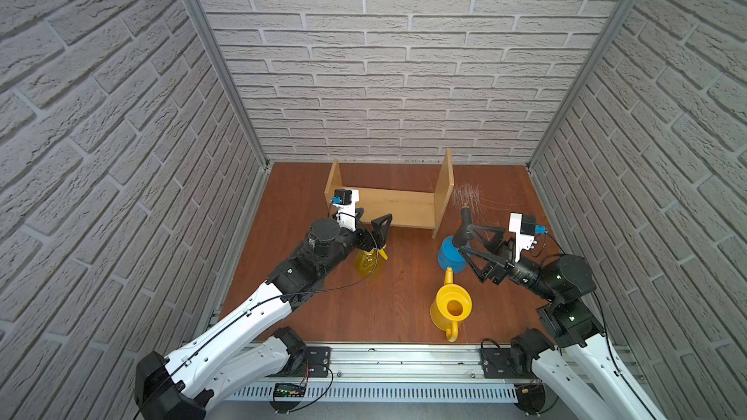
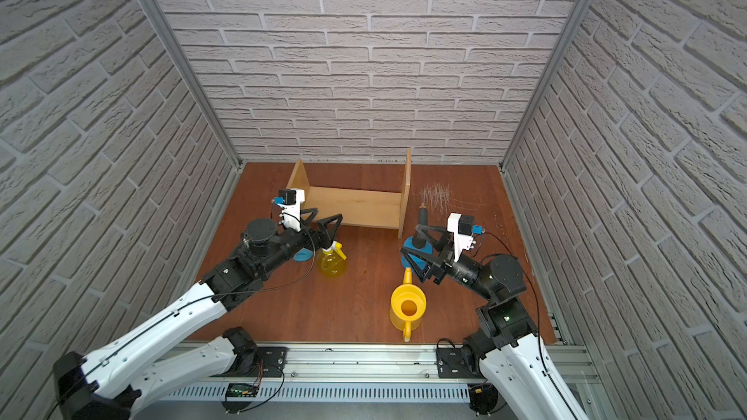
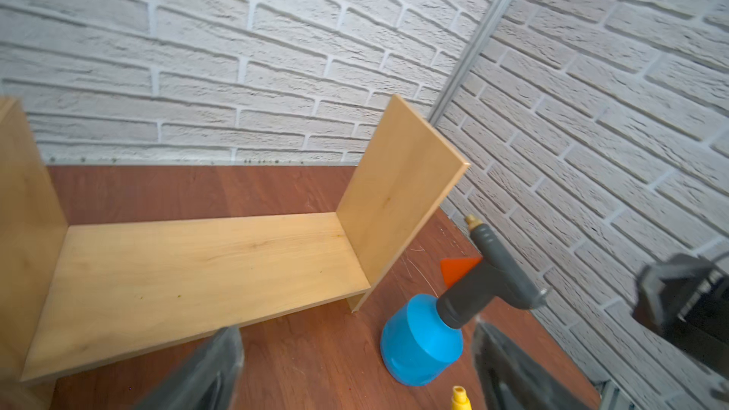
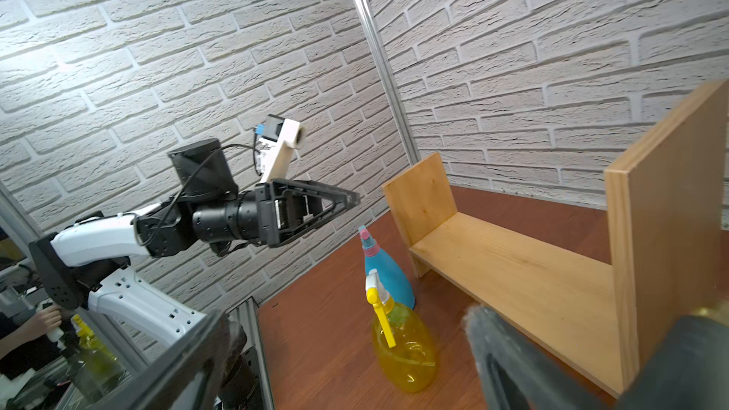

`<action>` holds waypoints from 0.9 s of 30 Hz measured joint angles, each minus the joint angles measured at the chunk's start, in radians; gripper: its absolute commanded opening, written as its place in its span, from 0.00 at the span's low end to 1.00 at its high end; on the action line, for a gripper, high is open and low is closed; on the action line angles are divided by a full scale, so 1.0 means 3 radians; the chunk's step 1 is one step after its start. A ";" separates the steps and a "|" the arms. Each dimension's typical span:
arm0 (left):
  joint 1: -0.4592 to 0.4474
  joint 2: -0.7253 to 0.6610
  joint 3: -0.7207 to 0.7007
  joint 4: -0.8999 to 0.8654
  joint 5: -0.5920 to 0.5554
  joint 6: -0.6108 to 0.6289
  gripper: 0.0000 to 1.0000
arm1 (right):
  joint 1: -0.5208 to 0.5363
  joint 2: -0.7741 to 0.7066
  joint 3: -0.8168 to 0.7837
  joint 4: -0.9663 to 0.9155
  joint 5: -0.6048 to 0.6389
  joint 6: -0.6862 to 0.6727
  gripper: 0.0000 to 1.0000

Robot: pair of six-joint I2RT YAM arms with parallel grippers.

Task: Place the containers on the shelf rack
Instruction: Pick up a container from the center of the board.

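Left gripper [image 2: 329, 213] is hovering before the shelf rack [image 2: 355, 206], fingers spread, empty. Right gripper [image 1: 465, 238], fingers spread, is hovering beside the blue pressure sprayer's dark head.

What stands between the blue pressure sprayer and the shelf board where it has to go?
The rack's right side panel rises between the blue pressure sprayer and the shelf board; the sprayer stands just outside the panel's front corner. The board's front is open and bare.

Red-brown desk [image 1: 396, 301] is enclosed by white brick-pattern walls [image 1: 384, 54]; white scratch marks [image 1: 467, 195] are seen just beyond the right fingers [image 1: 473, 229]; aluminium rail [image 1: 404, 357] nearside.
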 measured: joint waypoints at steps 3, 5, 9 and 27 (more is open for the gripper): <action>0.0046 -0.0039 -0.0047 -0.0070 -0.0041 -0.0008 0.96 | 0.0085 0.0112 0.0033 -0.0028 -0.0051 -0.0067 0.99; 0.0042 -0.0131 -0.0100 -0.0080 -0.0072 0.0001 0.97 | 0.0142 0.0182 0.0060 -0.0053 -0.0074 -0.0121 0.99; 0.0019 -0.0402 -0.0259 0.0005 -0.0097 0.0024 0.97 | 0.0289 0.0273 0.0099 -0.0111 -0.0085 -0.0221 0.99; -0.0074 -0.0660 -0.0558 0.0444 0.0117 0.0104 0.98 | 0.1453 0.1039 0.0529 -0.0813 0.0429 -0.1054 0.99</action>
